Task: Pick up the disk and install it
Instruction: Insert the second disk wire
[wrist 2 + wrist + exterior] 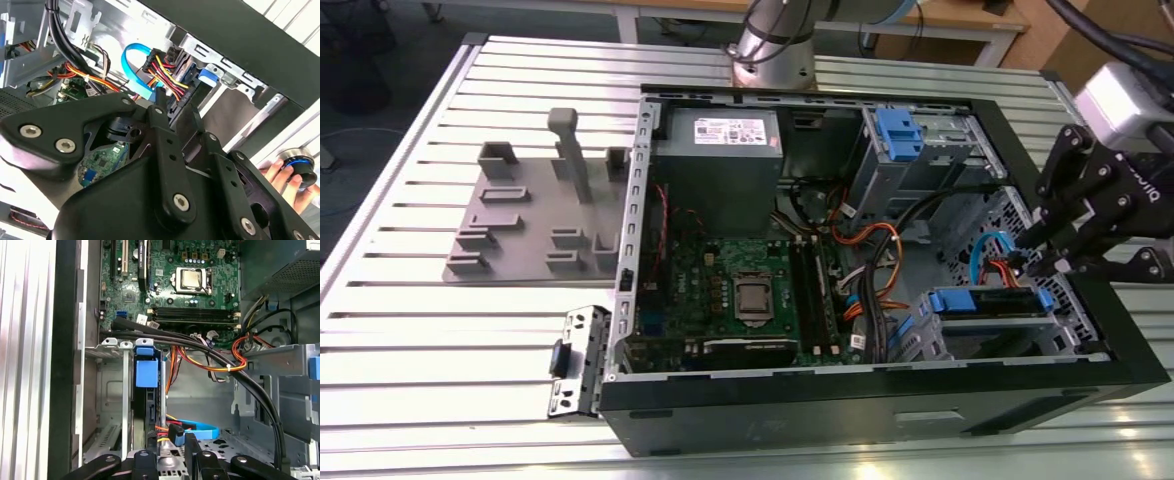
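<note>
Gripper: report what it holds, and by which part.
Cannot be told; the gripper is at the cabled end of the disk in its bay.

We see the disk (990, 305) seated edge-on in its drive cage near the front corner of the open computer case, on the exterior view's right. Its blue carrier bracket frames the dark drive body. In the first wrist view the disk (147, 374) stands upright between metal rails, blue tab facing us, cables plugged into its rear end.
</note>
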Robot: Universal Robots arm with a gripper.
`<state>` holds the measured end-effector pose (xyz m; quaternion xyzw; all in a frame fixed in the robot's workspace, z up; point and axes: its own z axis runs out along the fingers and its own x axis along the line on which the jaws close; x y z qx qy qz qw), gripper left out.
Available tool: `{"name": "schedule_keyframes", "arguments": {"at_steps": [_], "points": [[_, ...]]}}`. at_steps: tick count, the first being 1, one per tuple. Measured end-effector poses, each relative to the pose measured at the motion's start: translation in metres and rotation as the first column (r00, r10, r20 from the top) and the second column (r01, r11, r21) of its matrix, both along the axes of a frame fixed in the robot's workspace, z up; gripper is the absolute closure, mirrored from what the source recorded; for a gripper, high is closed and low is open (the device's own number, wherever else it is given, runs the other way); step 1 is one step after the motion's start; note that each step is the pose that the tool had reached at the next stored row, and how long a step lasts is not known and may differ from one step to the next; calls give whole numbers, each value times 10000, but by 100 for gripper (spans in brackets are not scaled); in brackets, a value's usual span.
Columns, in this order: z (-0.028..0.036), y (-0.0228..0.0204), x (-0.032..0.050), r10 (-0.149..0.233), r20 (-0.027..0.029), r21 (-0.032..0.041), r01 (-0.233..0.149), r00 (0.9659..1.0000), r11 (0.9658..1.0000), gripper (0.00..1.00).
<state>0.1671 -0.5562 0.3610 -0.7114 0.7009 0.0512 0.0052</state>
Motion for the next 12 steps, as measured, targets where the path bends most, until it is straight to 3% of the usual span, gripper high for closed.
{"name": "schedule_keyframes", "arguments": {"at_steps": [6,12], "points": [[-93,2,-28,0,1,-2,0,10000,10000,65],[-99,2,-29,1,0,-2,-1,10000,10000,65]]}}
